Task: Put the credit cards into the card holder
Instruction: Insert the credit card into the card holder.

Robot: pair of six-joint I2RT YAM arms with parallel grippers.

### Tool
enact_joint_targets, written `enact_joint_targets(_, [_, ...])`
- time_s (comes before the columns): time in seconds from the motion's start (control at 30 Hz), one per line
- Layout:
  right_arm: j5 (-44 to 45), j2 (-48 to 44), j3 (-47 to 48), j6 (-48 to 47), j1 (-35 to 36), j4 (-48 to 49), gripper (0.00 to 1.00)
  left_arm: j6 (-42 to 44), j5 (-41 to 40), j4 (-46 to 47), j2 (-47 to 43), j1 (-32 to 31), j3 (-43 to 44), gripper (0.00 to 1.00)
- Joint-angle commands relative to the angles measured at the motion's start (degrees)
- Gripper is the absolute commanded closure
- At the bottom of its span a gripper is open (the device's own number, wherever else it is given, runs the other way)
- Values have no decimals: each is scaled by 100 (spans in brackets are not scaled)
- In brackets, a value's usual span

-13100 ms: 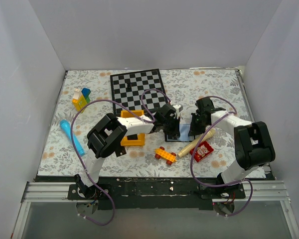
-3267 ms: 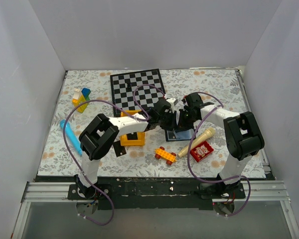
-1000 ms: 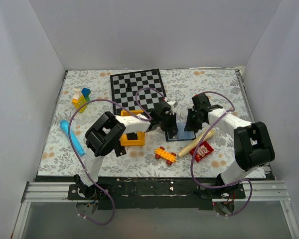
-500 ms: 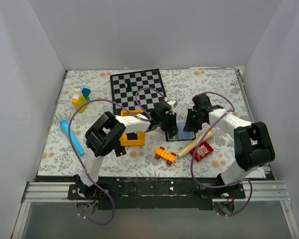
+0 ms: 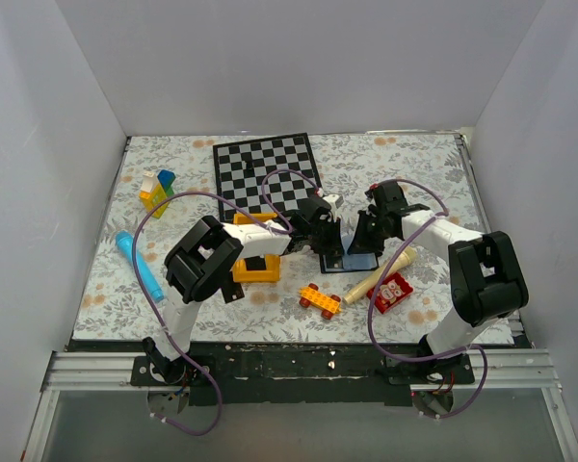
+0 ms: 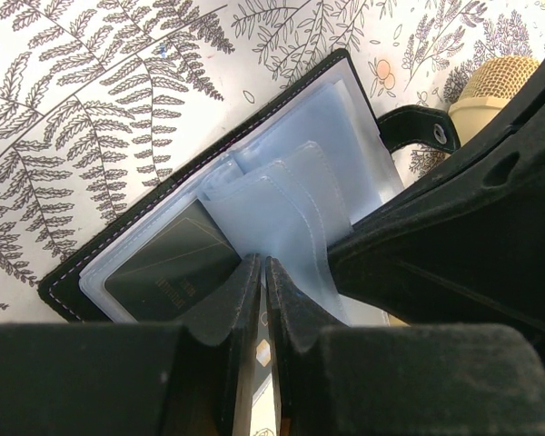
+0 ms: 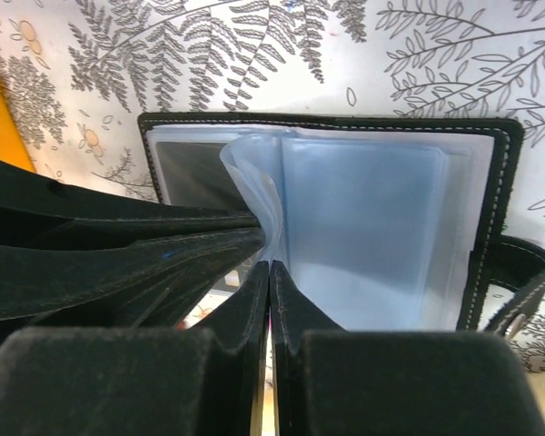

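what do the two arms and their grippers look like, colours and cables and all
Both the left arm and right arm have white links with chunky black joint housings. A thin purple cable loops loosely along each. The left gripper and right gripper are matte black and taper to thin tips.

Open black folding card holder (image 5: 352, 258) flat on floral-print tablecloth (image 5: 414, 183), in front of black-and-white checkerboard mat (image 5: 267, 168). Thin black card (image 6: 168, 268) in pocket opposite snap tab (image 6: 418, 127).
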Motion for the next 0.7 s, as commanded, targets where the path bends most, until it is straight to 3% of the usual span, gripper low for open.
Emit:
enact_joint_targets(0.0, [-294,-15,-71,29,-20,304,96,33,-293,-764,-84,-42,-209,92])
enact_joint_targets(0.43, [-690,99,-27,-32,-20,489,99,-275,-1488,-1001,-1359,143,-657,98])
enact_joint_targets(0.67, [205,-173,-27,-6,-20,16,99,-372,-1498,-1010,-1482,134,-570,100])
